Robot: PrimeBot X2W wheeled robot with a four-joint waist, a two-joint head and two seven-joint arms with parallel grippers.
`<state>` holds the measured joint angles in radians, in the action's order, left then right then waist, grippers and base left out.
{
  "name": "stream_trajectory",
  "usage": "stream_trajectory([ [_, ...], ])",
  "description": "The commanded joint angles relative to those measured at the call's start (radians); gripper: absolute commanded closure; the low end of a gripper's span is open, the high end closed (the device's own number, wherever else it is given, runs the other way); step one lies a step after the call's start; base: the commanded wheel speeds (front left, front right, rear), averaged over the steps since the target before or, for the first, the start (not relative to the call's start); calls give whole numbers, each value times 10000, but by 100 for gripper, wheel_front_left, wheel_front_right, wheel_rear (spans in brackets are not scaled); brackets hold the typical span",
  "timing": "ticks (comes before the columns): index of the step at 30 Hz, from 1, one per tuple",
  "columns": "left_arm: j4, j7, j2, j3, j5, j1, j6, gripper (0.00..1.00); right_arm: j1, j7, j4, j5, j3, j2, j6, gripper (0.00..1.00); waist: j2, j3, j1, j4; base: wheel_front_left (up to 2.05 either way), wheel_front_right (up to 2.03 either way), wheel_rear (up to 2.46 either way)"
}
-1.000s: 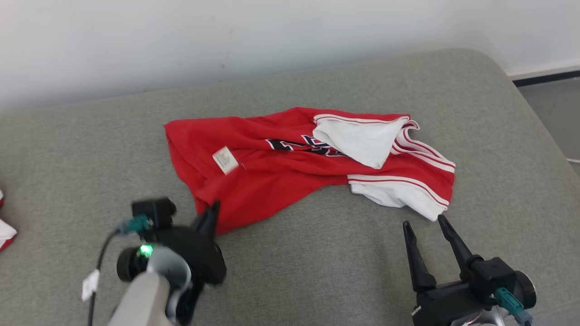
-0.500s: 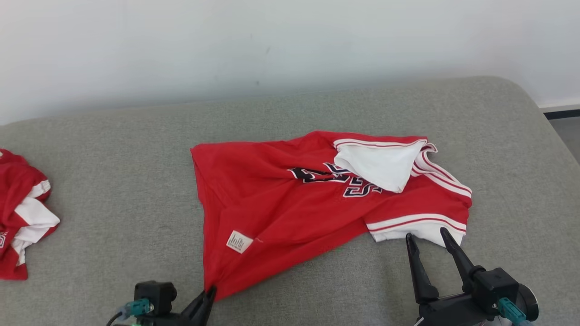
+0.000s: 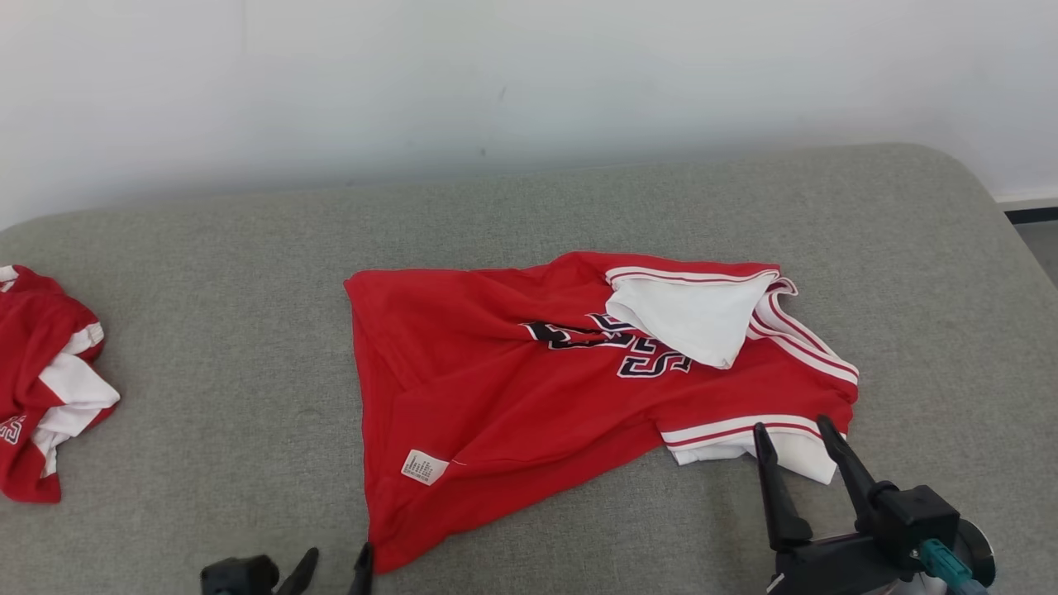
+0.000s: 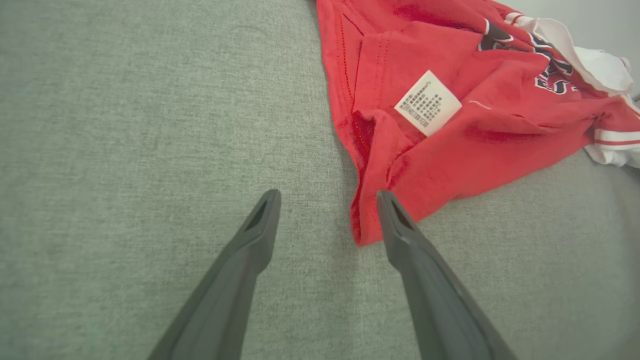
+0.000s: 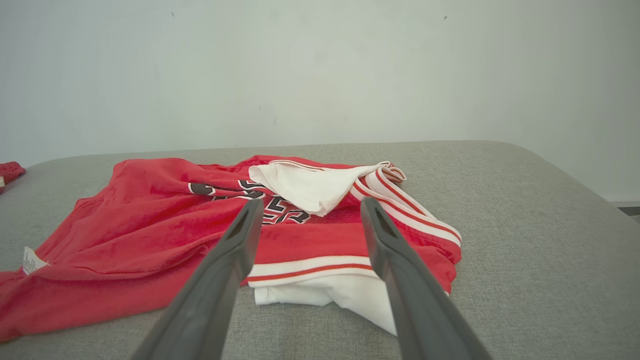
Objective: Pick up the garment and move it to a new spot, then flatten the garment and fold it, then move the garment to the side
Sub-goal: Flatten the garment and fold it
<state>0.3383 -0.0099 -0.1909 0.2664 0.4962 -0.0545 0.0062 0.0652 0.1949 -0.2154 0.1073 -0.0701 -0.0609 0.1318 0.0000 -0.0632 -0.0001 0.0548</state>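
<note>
Garment: red soft-knit jersey [image 3: 512, 397] with white striped trim and dark chest lettering. It lies crumpled and part spread, ahead of both pincers and spanning the gap between them.

Left pincer [image 4: 327, 205]: jaws wide apart, nothing clamped. The jersey's lower hem corner lies against the inner side of its right finger, loose on the surface. A white printed care label [image 4: 428, 102] sits further ahead and to the right of this pincer.

Right pincer [image 5: 310, 205]: jaws wide apart, empty, hovering low. A white sleeve with red-striped band [image 5: 320, 290] lies just ahead of its tips. Beyond that a white turned-back fabric flap [image 5: 310, 187] covers part of the lettering.

Handling, my judgement:
- Light, limp, no stiffness. It will drape and bunch when lifted.
- Not fragile and not slippery. The knit should drag on the woven cover rather than slide.
- Best holds are the doubled edges: hem corner for the left pincer, banded sleeve edge or shoulder for the right.
- A mid-panel pinch risks taking one layer only.

Surface: grey woven-fabric padded top [image 3: 207, 289], bed or sofa seat, cannot tell which. It has rounded corners and some give, so the fingers can press in under an edge.

Room: plain white wall [image 3: 496, 83] behind. A second red-and-white crumpled garment [image 3: 41, 397] lies well to the left of the left pincer.
</note>
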Motion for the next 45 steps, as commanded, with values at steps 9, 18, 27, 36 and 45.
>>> stream_trajectory([
  [9,-1380,-2444,89,-771,-499,816,387,0,-288,26,23,-47,792,24,-22,0,0,167,1,-203,0,0,0],
  [18,-3760,-2550,942,-2388,-1743,1686,-57,0,-582,-61,200,-105,1088,63,-22,0,0,506,1,-388,0,0,0],
  [27,-4211,-2553,1391,-3232,-2212,2329,-596,0,-709,-325,-57,41,990,71,-22,0,0,649,1,-617,0,0,0],
  [36,-4052,-2554,1406,-2961,-2039,2409,-601,0,259,-2965,-495,332,2126,-153,-22,0,0,350,1,-672,0,0,0],
  [45,-4091,-2554,1406,-2847,-2181,2100,-546,0,1423,-5625,-1361,-435,3657,1,-22,0,0,-74,1,-747,0,0,0],
])
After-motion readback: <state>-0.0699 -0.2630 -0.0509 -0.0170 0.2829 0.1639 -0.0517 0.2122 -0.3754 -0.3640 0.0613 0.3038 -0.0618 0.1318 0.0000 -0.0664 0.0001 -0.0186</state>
